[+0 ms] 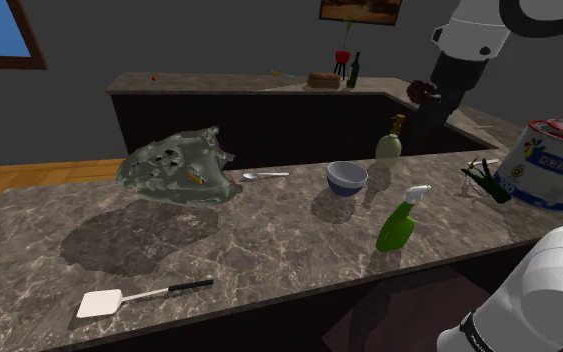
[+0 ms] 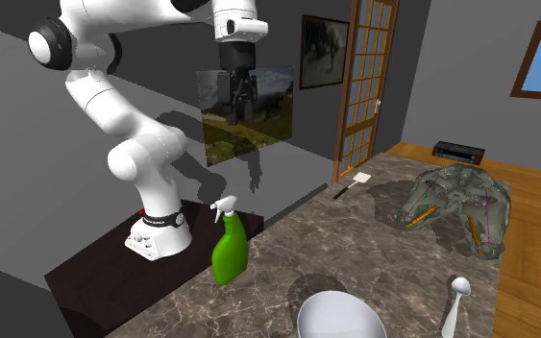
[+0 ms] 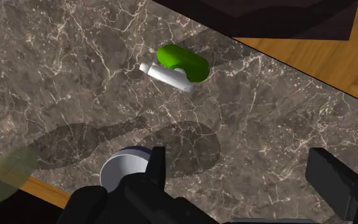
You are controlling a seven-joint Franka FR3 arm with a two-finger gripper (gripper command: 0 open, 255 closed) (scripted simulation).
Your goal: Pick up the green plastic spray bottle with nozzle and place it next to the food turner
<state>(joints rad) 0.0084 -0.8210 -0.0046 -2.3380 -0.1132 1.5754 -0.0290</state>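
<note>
The green spray bottle [image 1: 399, 224] with a white nozzle stands upright on the marble counter near its front edge. It also shows in the second exterior view [image 2: 229, 252] and, from above, in the wrist view [image 3: 182, 63]. The food turner [image 1: 137, 298], with a white blade and black handle, lies flat far off toward the shoulder view's left, and at the counter's far end in the second exterior view [image 2: 354, 181]. My gripper [image 2: 237, 104] hangs high above the counter, well apart from the bottle. Its fingers [image 3: 154, 163] stand apart, open, with nothing between them.
A blue-white bowl [image 1: 347, 177] sits near the bottle, with a spoon [image 1: 266, 175] beyond it. A grey-green lumpy object [image 1: 178, 165] lies further along. An olive bottle [image 1: 390, 140], a white can [image 1: 547, 163] and a green-black object [image 1: 485, 181] stand toward the shoulder view's right.
</note>
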